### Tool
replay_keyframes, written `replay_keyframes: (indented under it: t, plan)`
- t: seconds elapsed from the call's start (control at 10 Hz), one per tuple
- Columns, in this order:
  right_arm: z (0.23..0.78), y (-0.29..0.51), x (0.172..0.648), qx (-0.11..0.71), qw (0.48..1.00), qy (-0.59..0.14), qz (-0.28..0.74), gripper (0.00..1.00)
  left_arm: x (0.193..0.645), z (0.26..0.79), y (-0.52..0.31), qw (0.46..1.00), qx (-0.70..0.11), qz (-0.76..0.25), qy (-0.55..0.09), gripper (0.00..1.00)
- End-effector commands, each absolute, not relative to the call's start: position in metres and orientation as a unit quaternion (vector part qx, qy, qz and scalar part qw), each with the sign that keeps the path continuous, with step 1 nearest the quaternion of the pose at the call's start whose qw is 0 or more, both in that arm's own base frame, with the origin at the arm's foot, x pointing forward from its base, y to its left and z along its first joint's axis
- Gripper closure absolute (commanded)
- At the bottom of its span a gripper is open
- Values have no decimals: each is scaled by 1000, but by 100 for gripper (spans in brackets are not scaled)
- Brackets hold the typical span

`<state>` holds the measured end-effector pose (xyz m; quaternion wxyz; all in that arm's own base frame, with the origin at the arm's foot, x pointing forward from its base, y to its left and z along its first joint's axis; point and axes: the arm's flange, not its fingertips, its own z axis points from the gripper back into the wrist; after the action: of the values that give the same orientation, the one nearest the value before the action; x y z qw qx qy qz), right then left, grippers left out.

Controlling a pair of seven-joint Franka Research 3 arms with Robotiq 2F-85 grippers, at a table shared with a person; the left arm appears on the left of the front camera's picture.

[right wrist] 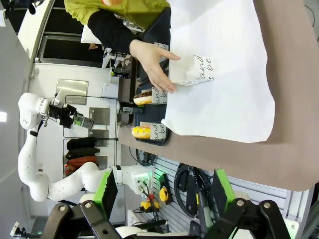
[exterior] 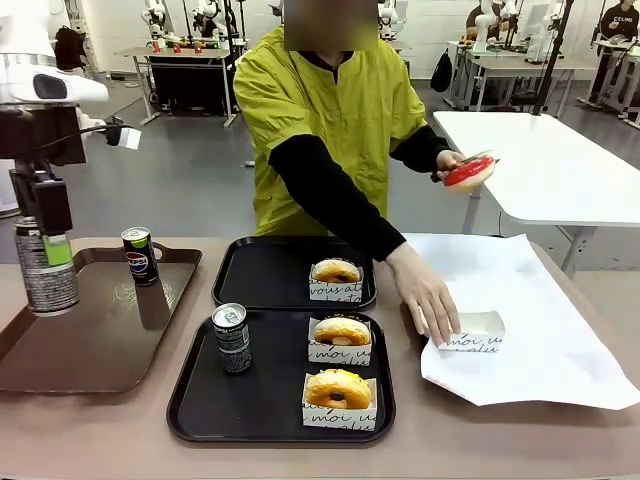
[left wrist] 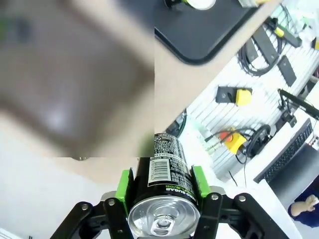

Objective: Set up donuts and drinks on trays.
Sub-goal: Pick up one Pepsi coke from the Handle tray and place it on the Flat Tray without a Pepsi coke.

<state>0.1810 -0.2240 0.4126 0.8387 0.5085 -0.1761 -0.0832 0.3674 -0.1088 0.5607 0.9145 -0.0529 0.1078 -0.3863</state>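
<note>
Slim dark cylindrical can [exterior: 45,268] with silver top, printed label: upright, long axis vertical, clamped between green pads of left end effector [left wrist: 163,185], raised over glossy brown plastic tray [exterior: 100,340]. Right end effector [right wrist: 162,191] spread wide, empty.

You have, on the brown tabletop [exterior: 120,425]:
- one large brown tray [exterior: 100,340], near left;
- one sheet of white paper [exterior: 540,330], spread flat at the right, reaching the right edge.
Beyond it, far right: one white table [exterior: 550,165], standing on grey floor [exterior: 190,180].
</note>
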Motion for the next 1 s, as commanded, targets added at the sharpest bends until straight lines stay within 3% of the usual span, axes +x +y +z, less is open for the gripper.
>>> replay_keyframes:
  t: [0.0, 0.9]
  plan:
    - [412, -223, 181, 516, 833, -185, -77, 0, 358, 566, -110, 912, -49, -391, 116, 42]
    - [412, -223, 181, 516, 833, -185, -77, 0, 358, 566, -110, 912, -49, -391, 116, 42]
